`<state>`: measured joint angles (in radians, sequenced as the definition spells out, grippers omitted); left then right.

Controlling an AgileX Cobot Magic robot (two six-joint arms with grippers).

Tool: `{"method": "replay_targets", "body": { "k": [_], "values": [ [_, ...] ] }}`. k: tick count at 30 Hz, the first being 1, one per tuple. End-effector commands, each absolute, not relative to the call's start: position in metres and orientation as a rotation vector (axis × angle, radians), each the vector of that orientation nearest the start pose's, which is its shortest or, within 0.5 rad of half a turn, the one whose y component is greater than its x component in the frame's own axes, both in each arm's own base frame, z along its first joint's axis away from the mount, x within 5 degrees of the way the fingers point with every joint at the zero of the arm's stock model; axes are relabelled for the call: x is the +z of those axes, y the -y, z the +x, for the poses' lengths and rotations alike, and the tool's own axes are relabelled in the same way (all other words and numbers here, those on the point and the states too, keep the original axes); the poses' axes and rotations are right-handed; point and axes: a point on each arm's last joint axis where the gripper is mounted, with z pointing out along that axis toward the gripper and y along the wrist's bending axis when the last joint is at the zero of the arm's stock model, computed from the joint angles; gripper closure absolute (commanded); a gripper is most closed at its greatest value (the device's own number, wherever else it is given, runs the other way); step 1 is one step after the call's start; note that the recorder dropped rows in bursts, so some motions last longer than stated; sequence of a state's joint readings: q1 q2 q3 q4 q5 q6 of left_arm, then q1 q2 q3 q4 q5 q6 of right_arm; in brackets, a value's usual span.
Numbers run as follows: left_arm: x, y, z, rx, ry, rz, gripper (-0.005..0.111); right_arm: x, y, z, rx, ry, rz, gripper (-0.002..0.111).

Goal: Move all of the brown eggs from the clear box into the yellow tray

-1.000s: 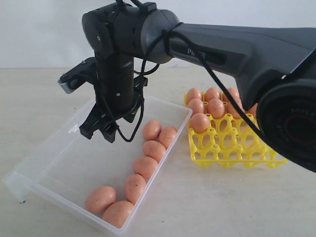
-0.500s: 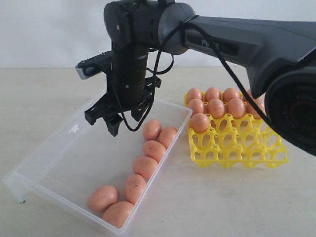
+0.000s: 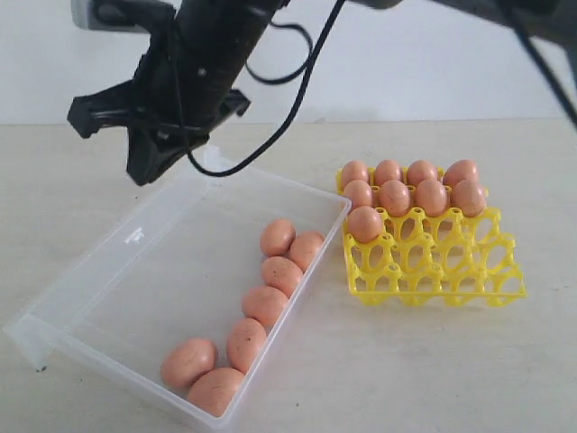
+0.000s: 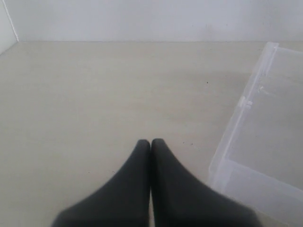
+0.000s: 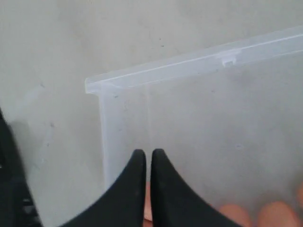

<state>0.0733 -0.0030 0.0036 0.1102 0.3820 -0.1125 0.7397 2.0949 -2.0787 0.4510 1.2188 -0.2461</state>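
Note:
Several brown eggs (image 3: 265, 305) lie in a line along the right side of the clear box (image 3: 135, 236). More fill the far rows of the yellow tray (image 3: 433, 271), with one in the third row (image 3: 365, 224). My right gripper (image 3: 144, 171) hangs above the box's far left corner, shut and empty. In the right wrist view its tips (image 5: 145, 153) nearly touch over the box's floor near a corner (image 5: 165, 66), with eggs (image 5: 274, 213) at the frame's edge. My left gripper (image 4: 150, 142) is shut over bare table beside the box (image 4: 265, 142); the exterior view does not show it.
The box and tray sit side by side on a pale tabletop (image 3: 379, 379). The right arm's dark body and cable (image 3: 270, 135) loom over the far left of the box. A white wall stands behind the table.
The right arm has risen and swung back and to the left, away from the eggs in the box. Its jaws have gone from open to shut with nothing in them. The eggs have not moved.

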Motion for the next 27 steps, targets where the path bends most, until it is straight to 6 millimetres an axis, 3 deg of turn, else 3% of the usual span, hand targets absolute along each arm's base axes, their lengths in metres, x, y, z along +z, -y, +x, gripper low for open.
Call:
{"method": "replay_targets", "body": {
  "k": [1,3,5,11,13,15,17,19,25,27],
  "values": [
    [0.181,-0.007,0.053,0.021,-1.838,-0.165,0.111,0.368,-0.314,0.293,0.195,-2.249,-1.288,0.108],
    [0.181,-0.007,0.053,0.003,-1.835,-0.189,0.111,0.38,-0.307,0.282,-0.012,-2.17,-1.308,0.108],
    [0.181,-0.007,0.053,-0.011,-1.83,-0.204,0.111,0.373,-0.305,0.275,-0.089,-2.167,-1.347,0.108],
    [0.181,-0.007,0.053,-0.019,-1.829,-0.216,0.111,0.267,-0.299,0.282,-0.245,-2.443,-1.492,0.108],
    [0.181,-0.007,0.053,-0.012,-1.829,-0.212,0.111,0.258,-0.303,0.279,-0.195,-2.471,-1.526,0.107],
    [0.181,-0.007,0.053,-0.002,-1.829,-0.205,0.111,0.252,-0.308,0.275,-0.104,-2.49,-1.577,0.099],
    [0.181,-0.008,0.053,0.008,-1.829,-0.199,0.111,0.241,-0.315,0.271,0.005,-2.508,-1.648,0.07],
    [0.182,-0.008,0.053,0.017,-1.824,-0.192,0.111,0.224,-0.321,0.274,0.012,-2.534,-1.657,0.049],
    [0.182,-0.009,0.053,0.044,-1.825,-0.175,0.111,0.191,-0.326,0.283,-0.049,-2.586,-1.633,0.046],
    [0.182,-0.01,0.053,0.134,-1.829,-0.094,0.111,0.182,-0.326,0.287,-0.1,-2.579,-1.644,0.046]
  ]
}}
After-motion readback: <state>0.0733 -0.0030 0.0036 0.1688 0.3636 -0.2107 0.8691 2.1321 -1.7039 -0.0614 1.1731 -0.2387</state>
